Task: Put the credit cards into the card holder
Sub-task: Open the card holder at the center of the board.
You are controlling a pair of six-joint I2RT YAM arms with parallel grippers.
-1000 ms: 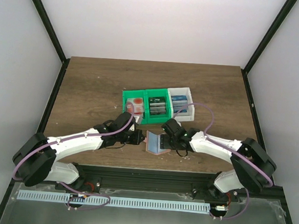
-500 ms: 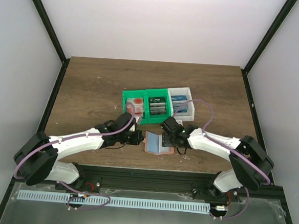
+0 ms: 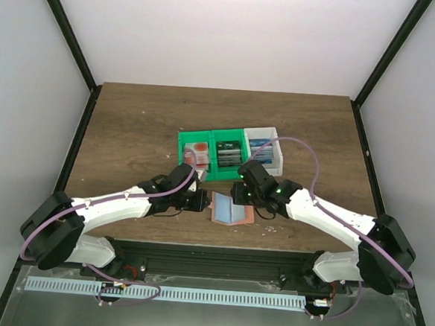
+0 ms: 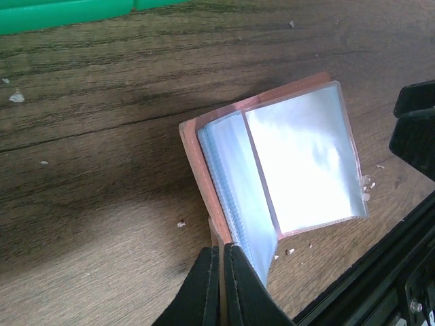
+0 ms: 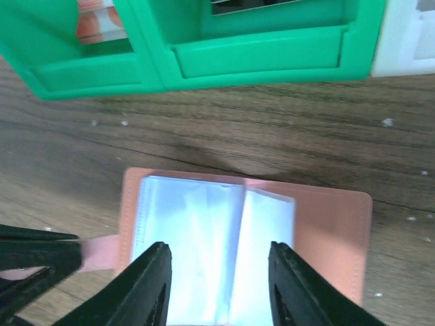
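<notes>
Lifted away, right fingers [image 5: 153, 285] gape over the glossy-sleeved salmon card holder [image 5: 340, 231]; left fingers [image 4: 202, 285] clamp its edge.

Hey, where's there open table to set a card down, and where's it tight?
Free: bare table behind the green bins and white bin, plus both sides of them. Crowded: near centre, where the left gripper clamps the card holder and the open right gripper hangs over it.
</notes>
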